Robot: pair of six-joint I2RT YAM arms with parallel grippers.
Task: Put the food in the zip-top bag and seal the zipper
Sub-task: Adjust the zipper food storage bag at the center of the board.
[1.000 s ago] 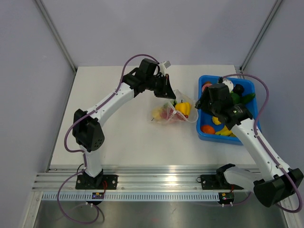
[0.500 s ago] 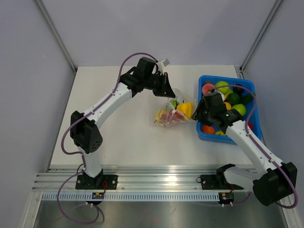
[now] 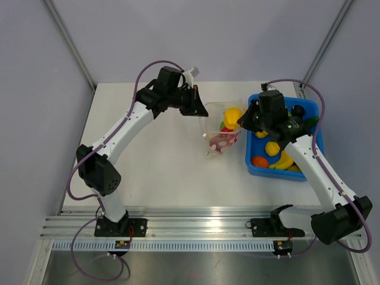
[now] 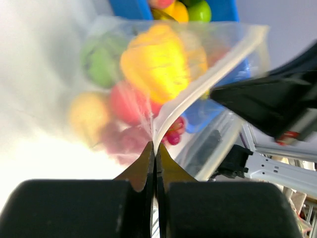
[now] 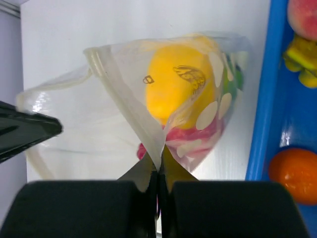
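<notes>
Bearing perhaps a logo (image 5: 190, 74): zip-top bag (image 5: 89, 124)

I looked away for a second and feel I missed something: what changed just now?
The right end effector moved off the blue bin to the zip-top bag and closed on its mouth edge. The left end effector drew back, pulling the bag with it. Unchanged: the left grip, and the food in the bin.
</notes>
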